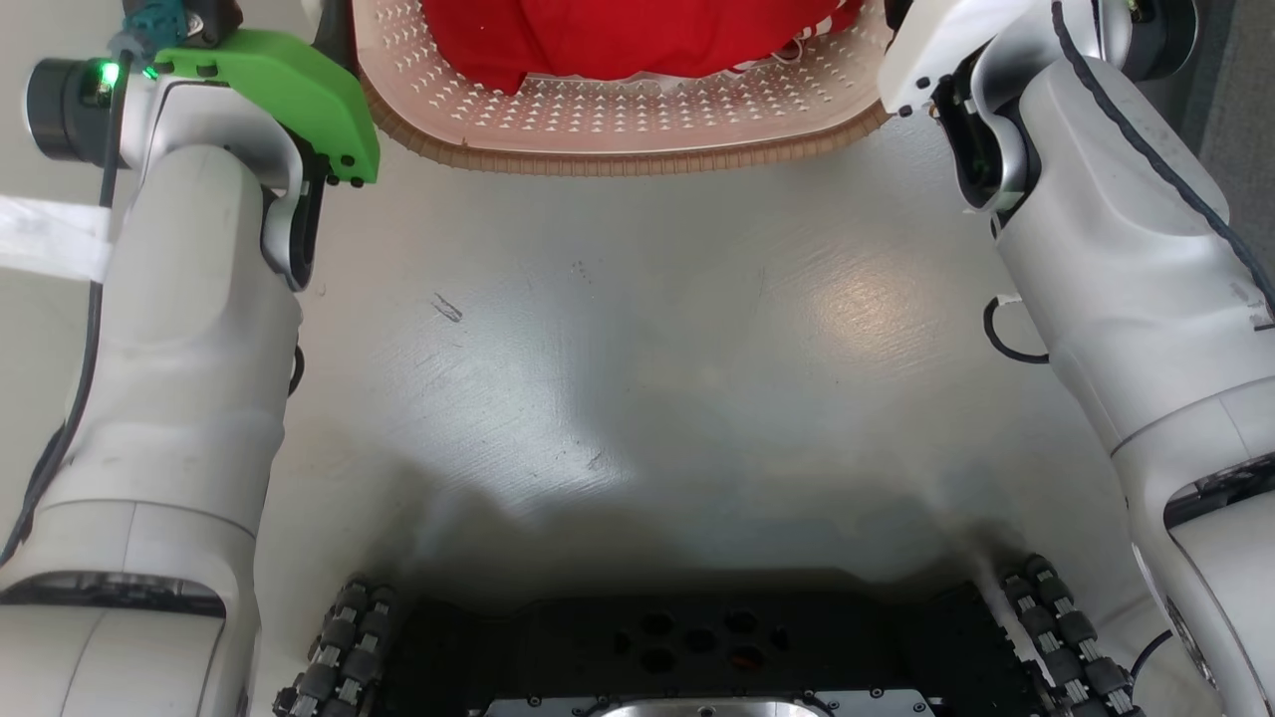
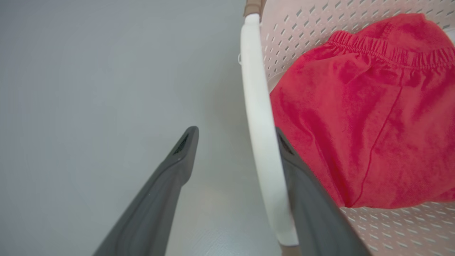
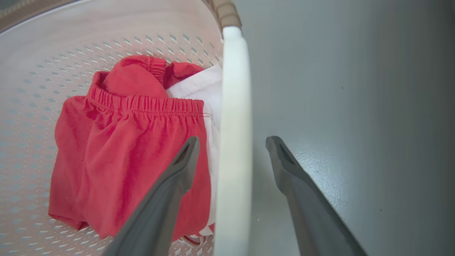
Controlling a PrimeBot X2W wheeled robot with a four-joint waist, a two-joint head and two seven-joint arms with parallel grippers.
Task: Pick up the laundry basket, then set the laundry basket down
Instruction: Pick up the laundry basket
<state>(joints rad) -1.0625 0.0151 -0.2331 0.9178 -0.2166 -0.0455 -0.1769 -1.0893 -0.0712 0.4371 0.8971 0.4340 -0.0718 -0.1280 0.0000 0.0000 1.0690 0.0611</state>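
Note:
The laundry basket [image 1: 637,159], cream-white and perforated with a brown woven-look rim, sits on the floor at the top middle of the head view. It holds a red garment [image 1: 618,40]. In the left wrist view my left gripper [image 2: 235,131] is open and straddles the basket's white handle [image 2: 259,106]. One finger is outside over the floor, the other inside next to the red garment [image 2: 362,124]. My right gripper [image 3: 233,139] is open too, with the other white handle [image 3: 233,89] between its fingers. Red cloth [image 3: 131,149] and a white cloth [image 3: 199,89] lie inside.
My two pale forearms frame the glossy grey floor [image 1: 637,378]. My black wheeled base [image 1: 697,647] fills the bottom of the head view. A white strip [image 1: 50,239] is attached to the black cable by my left arm at the far left.

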